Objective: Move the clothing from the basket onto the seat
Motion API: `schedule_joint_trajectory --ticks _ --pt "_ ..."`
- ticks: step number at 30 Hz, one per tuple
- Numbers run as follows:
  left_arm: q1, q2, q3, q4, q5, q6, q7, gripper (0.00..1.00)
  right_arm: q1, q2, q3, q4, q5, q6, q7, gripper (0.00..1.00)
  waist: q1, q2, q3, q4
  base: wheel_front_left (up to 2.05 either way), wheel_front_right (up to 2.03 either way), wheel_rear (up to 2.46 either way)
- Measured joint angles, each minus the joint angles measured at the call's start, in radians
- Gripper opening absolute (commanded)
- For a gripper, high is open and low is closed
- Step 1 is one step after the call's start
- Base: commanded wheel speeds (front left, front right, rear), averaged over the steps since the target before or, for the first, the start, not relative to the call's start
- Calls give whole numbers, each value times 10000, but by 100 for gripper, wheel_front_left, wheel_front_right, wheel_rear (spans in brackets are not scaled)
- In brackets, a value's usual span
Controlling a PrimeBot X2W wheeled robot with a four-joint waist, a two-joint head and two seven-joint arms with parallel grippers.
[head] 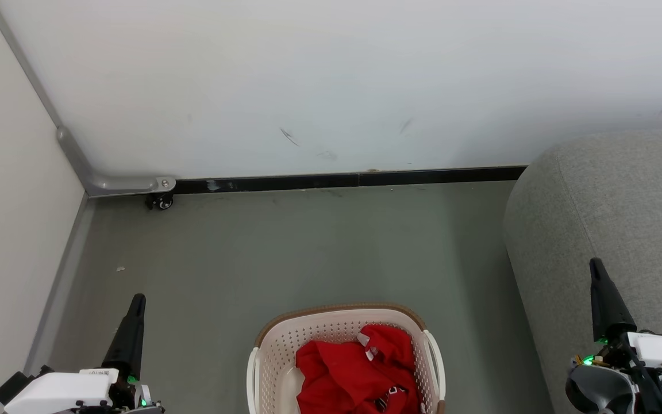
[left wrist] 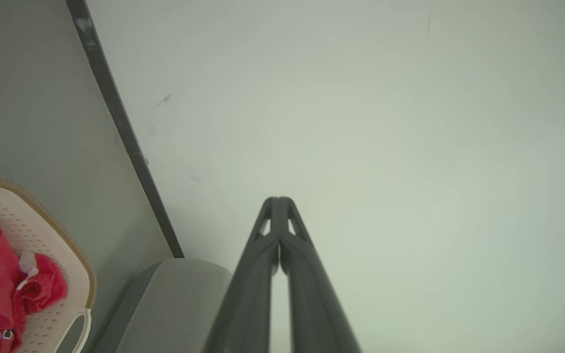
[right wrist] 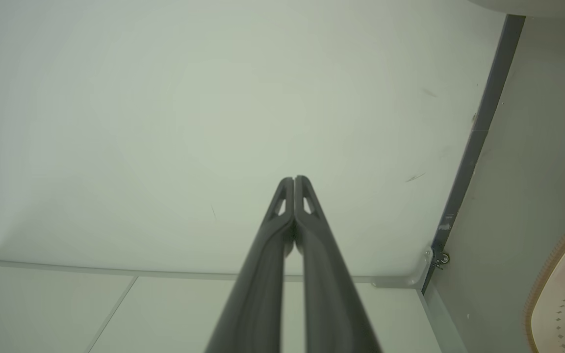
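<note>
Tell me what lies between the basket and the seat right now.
In the head view, only a strip of bare grey floor separates the basket from the seat; nothing lies on it.

Across the top of your head view stands a white wall [head: 331, 75] with dark scuff marks [head: 289, 136] near its middle, and a black baseboard [head: 354, 179] runs along its foot above the grey floor [head: 285, 253]. At the left you see a pale side panel [head: 3, 201] edged by a grey metal bar [head: 118, 185] that bends at the corner and ends over a small black caster [head: 161, 202]; a pale speck [head: 119, 268] lies on the floor below
</note>
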Motion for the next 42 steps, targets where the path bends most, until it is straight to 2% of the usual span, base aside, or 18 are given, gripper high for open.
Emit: schedule_joint_trajectory --ticks 9,10,11,12,13,14,34,42 --pt "0 -2 2 0 0 0 0 0 0 0 -6 0 0 0 71 0 -1 0 0 0 0 0 0" --pt "5 -4 -2 25 0 2 -2 100 8 6 -4 17 0 0 82 100 0 0 0 0 0 0 0" --pt "28 -19 -8 109 0 4 -2 100 55 19 0 79 2 -2 82 100 0 0 0 0 0 0 0" --pt "96 -48 -17 228 0 4 -2 0 135 52 -2 199 2 -6 81 0 0 0 0 0 0 0 0" --pt "194 -92 -21 347 0 4 -4 0 257 86 4 311 2 -12 81 0 0 0 0 0 0 0 0" --pt "290 -142 -25 474 0 4 -4 100 385 125 4 422 2 -13 81 100 0 0 0 0 0 0 0" --pt "547 -217 -564 343 502 6 -610 100 640 221 608 495 -621 -33 -416 100 6 0 10 4 0 0 0" --pt "546 -207 -761 127 861 13 -884 100 633 217 859 477 -1202 -31 -742 100 58 0 0 15 0 0 0"
